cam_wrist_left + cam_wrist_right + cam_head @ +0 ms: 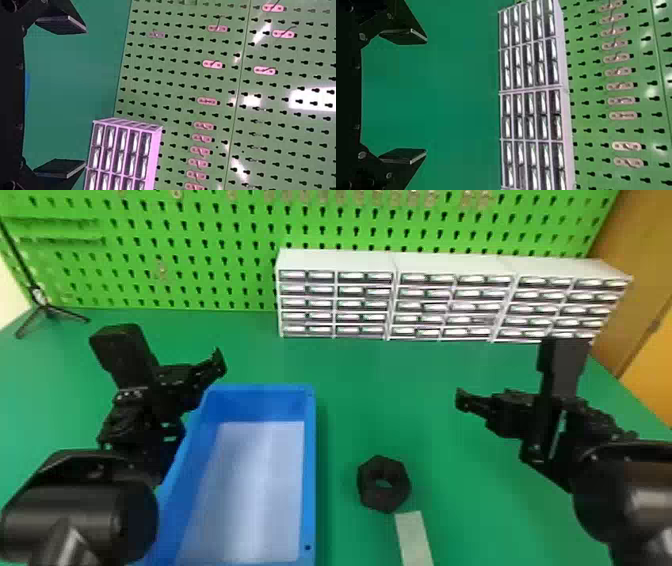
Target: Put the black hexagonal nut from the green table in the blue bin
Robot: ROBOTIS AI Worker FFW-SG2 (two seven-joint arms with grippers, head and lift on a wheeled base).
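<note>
Left claw [165, 375] hangs over the left side of the bin, at its far left corner, and has its two fingers spread wide, with nothing between them. Right claw [517, 397] is likewise wide and bare between its fingers; it is in the air between the nut and the right edge of the tabletop [365, 390].

On the tabletop, a pale strip [414, 540] lies at the near side, running towards the near edge. Just beyond its far end is the nut [372, 495], black and six-sided, lying flat with its hole upward. I cannot tell if the nut and the strip touch. The blue bin [310, 470] sits to the left of the nut, with a gap between them. It is long from near to far, and its floor is whitish.

Farther away, white drawer units [332, 260] stand in a row along the far edge, reaching to the far right corner. Near the far left corner stands a thin black tripod [46, 310]. Behind the far edge rises the green pegboard [192, 277], which carries small hooks [627, 146].
</note>
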